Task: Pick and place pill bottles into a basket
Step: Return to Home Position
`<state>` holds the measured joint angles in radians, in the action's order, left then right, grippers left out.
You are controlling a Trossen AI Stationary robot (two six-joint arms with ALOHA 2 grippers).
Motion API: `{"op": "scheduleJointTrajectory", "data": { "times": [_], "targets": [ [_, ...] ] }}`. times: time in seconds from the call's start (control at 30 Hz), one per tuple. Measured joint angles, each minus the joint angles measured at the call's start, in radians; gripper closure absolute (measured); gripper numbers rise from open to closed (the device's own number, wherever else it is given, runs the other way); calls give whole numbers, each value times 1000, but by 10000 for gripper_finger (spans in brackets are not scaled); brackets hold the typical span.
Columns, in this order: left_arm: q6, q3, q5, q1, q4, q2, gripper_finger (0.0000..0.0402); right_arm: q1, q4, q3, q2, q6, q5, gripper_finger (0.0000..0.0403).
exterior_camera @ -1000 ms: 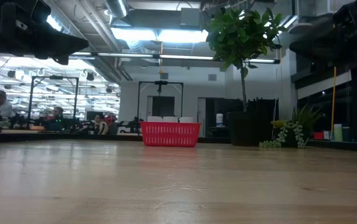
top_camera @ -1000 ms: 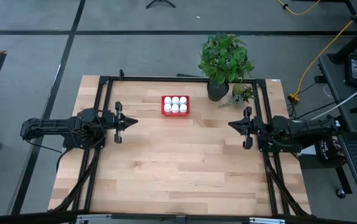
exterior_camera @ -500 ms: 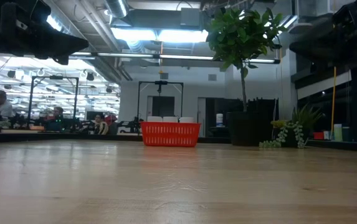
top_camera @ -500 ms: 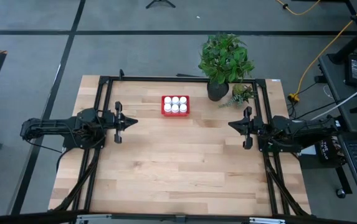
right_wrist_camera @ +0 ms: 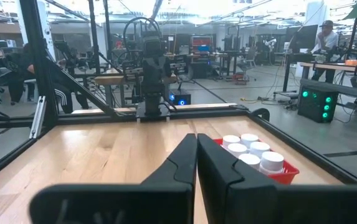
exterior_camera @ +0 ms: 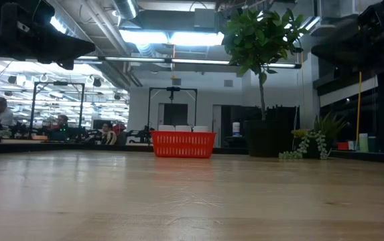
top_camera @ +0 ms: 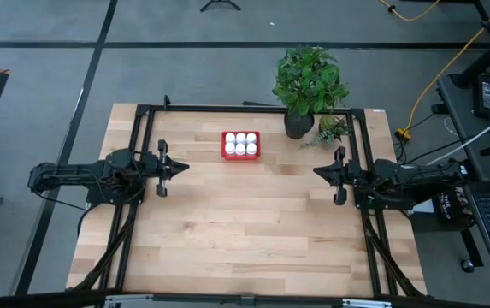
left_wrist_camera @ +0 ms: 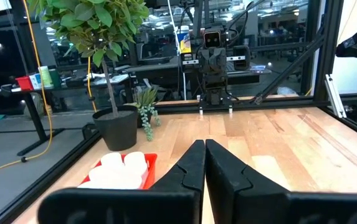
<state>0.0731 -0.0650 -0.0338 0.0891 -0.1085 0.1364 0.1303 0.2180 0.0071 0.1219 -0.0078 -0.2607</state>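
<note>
The red basket [top_camera: 240,145] stands on the table near its far edge, holding several white pill bottles [top_camera: 241,143] upright in two rows. The low view shows the basket [exterior_camera: 183,144] with white caps above its rim, the left wrist view [left_wrist_camera: 148,168] and the right wrist view [right_wrist_camera: 284,172] show it too. My left gripper [top_camera: 184,167] hangs shut above the table's left side, pointing level toward the right. My right gripper [top_camera: 316,172] hangs shut above the right side, pointing left. Both are well clear of the basket.
A potted plant [top_camera: 307,85] in a dark pot stands at the far right of the table, with a small trailing plant [top_camera: 332,130] beside it. A black frame [top_camera: 253,109] runs round the table. Bare wood lies between the arms and toward the near edge.
</note>
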Motion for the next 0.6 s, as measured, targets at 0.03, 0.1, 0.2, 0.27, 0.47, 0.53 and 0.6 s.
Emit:
{"op": "scheduleJointTrajectory", "data": {
  "times": [0.03, 0.1, 0.2, 0.27, 0.47, 0.53, 0.6],
  "targets": [
    [0, 0, 0, 0, 0, 0, 394, 0, 0, 0, 0, 0, 0, 386],
    [0, 0, 0, 0, 0, 0, 393, 0, 0, 0, 0, 0, 0, 386],
    [0, 0, 0, 0, 0, 0, 396, 0, 0, 0, 0, 0, 0, 386],
    [0, 0, 0, 0, 0, 0, 397, 0, 0, 0, 0, 0, 0, 386],
    [0, 0, 0, 0, 0, 0, 393, 0, 0, 0, 0, 0, 0, 386],
    [0, 0, 0, 0, 0, 0, 393, 0, 0, 0, 0, 0, 0, 386],
    [0, 0, 0, 0, 0, 0, 394, 0, 0, 0, 0, 0, 0, 386]
  ]
}}
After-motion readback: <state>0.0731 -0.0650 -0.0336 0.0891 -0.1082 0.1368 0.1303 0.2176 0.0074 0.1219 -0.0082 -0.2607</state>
